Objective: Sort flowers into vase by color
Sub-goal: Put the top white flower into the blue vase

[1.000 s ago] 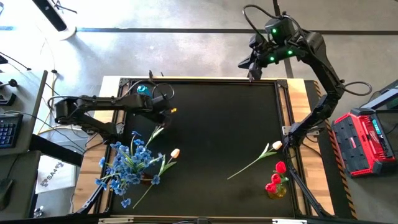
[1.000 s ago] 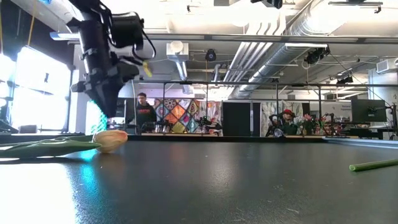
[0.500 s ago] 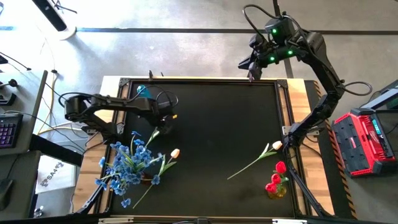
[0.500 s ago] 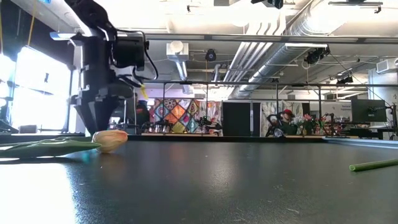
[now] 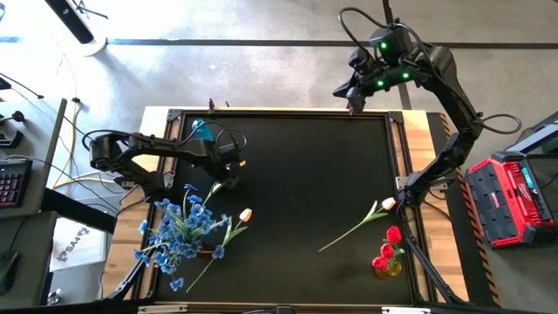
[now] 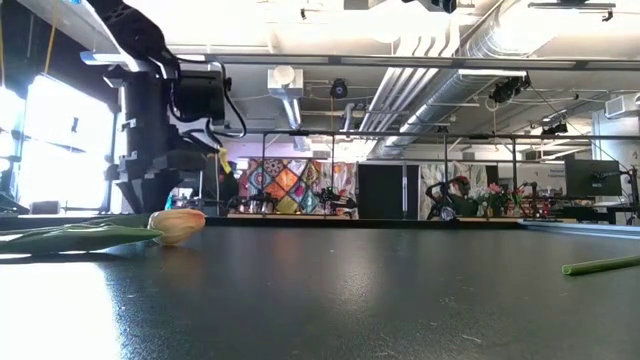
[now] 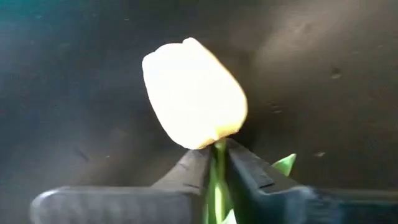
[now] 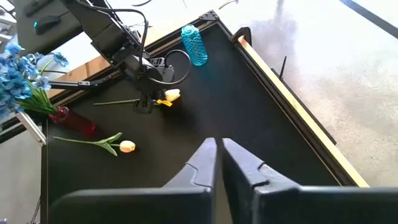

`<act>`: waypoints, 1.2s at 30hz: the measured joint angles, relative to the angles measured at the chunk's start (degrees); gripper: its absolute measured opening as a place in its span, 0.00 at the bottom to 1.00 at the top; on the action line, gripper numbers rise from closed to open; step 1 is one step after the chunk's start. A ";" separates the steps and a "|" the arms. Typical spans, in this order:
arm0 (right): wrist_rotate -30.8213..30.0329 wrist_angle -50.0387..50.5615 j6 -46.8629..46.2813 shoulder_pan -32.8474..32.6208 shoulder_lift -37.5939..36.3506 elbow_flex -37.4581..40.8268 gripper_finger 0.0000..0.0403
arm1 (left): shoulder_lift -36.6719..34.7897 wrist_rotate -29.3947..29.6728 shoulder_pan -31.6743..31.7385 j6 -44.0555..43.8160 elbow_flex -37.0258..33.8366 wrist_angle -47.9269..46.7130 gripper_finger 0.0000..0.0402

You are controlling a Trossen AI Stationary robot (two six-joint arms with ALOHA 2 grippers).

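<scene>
A cream tulip lies on the black table, its stem pointing toward the near left. My left gripper stands over it at the table's left, shut on the stem. A second cream tulip lies nearer the front, and a third lies at the right. Blue flowers stand in a vase at the near left, red tulips in a vase at the near right. My right gripper hangs shut, high above the far edge. My left gripper pinches the tulip's green stem between its two fingers, right below the cream head. The fingers come from above, pointing down, and lie across the stem. The tulip lies along the table, its head just beyond the fingertips.
A blue bottle stands at the far left corner. The table has a raised frame around it. The middle of the black table holds nothing. A red case sits off the table's right side. In the low view people show far back in the room.
My left gripper has come down toward the table onto the cream tulip, still pointing down. The tulips and vases lie where they were.
</scene>
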State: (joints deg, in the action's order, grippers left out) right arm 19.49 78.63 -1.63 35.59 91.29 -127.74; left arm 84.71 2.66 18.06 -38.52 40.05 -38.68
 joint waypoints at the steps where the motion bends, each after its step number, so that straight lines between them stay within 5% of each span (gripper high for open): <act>1: -0.01 -0.01 0.01 -0.13 0.00 0.00 0.02 | -0.13 -0.46 -0.01 -0.19 0.21 0.17 0.05; 9: -2.69 -0.87 -0.06 -2.22 0.00 0.00 0.00 | -2.97 -5.16 -0.07 -0.06 4.91 0.54 0.03; 15: -2.93 -2.29 -0.71 -3.63 0.00 0.00 0.00 | -8.10 -3.47 1.61 4.16 11.78 3.64 0.01; 28: -10.08 -4.24 -3.40 -6.83 0.00 0.00 0.00 | -22.20 16.53 11.55 21.02 25.28 9.61 0.00; 33: -12.89 -4.07 -4.25 -8.58 0.00 0.00 0.00 | -27.55 29.64 15.02 27.51 25.48 12.08 0.00; 36: -14.18 -4.07 -5.26 -9.28 0.00 0.00 0.00 | -29.62 30.93 17.37 30.59 25.34 15.60 0.00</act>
State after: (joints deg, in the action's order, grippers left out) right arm 5.30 74.56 -6.89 26.30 91.29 -127.74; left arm 55.10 33.59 35.43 -7.93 65.39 -23.09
